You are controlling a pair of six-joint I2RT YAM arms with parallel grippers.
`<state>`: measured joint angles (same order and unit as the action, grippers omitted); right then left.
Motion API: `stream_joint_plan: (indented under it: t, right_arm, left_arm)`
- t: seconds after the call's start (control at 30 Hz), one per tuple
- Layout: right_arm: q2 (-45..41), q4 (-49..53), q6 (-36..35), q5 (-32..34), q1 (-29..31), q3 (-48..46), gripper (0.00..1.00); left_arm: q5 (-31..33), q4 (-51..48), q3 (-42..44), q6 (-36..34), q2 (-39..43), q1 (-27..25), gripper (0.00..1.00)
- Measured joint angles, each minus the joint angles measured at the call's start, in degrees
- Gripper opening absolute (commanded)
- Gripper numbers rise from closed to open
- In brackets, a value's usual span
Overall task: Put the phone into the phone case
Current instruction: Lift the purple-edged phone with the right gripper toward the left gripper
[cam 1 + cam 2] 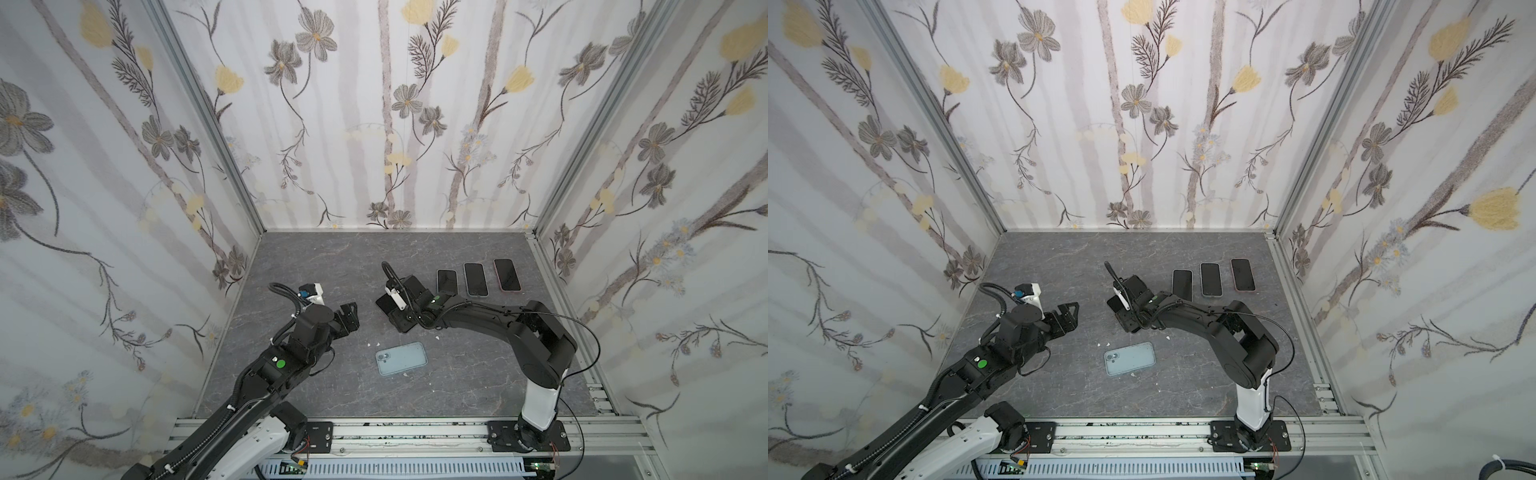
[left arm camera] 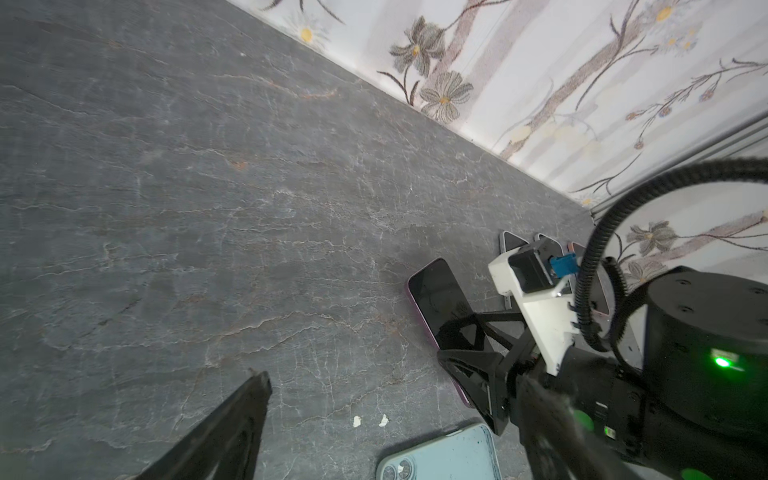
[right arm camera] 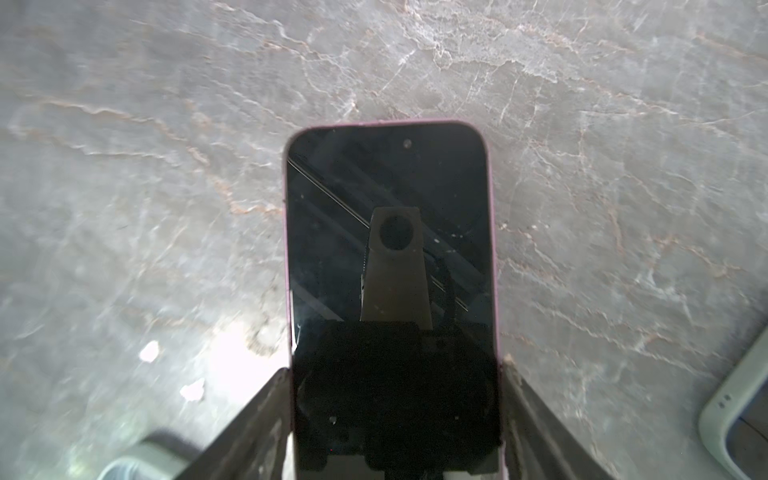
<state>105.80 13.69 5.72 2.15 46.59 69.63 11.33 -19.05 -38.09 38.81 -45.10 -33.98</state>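
Observation:
My right gripper (image 3: 395, 374) is shut on a dark-screened phone (image 3: 390, 232) with a pink-purple rim, a jaw on each long side. In both top views that phone (image 1: 381, 306) pokes out to the left of the right gripper (image 1: 388, 309), low over the table's middle. The pale blue-green phone case (image 1: 401, 358) lies flat nearer the front, round camera holes at its left end, apart from both grippers. My left gripper (image 1: 352, 318) hovers open and empty to the left of the phone. The case's (image 2: 449, 457) end shows in the left wrist view.
Three more phones (image 1: 446, 282) (image 1: 476, 279) (image 1: 507, 275) lie in a row at the back right. Small white crumbs (image 1: 374, 345) sit on the grey marbled table (image 1: 316, 266) by the case. Flowered walls enclose three sides. A metal rail (image 1: 415, 432) runs along the front.

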Motion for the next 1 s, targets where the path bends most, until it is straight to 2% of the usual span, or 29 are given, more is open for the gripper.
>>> stream_joint_plan:
  t: [0.17, 0.4, 0.63, 0.87, 1.0]
  right_arm:
    - [-7.0, -1.4, -1.9, 0.6, -1.7, -3.7, 0.67]
    - [-16.2, -2.3, -6.7, -4.4, -1.3, -8.4, 0.67]
    - [-22.9, -3.7, -11.1, -11.1, -0.2, -11.1, 0.65]
    - [-23.1, -4.0, -14.7, -15.6, 2.6, -9.9, 0.65]
    - [-22.6, -4.3, -15.3, -16.6, 2.8, -9.3, 0.65]
  left_arm:
    - [-12.0, 2.8, -4.7, -1.5, -8.6, 6.6, 0.91]
    - [-26.0, 8.7, -6.8, -1.8, -14.5, 8.4, 0.87]
    - [-36.7, 11.5, -6.9, -1.7, -16.9, 11.5, 0.68]
    - [-45.9, 16.2, -6.6, 0.5, -18.8, 12.3, 0.53]
    - [-48.7, 16.5, -6.4, 0.9, -19.6, 12.4, 0.41]
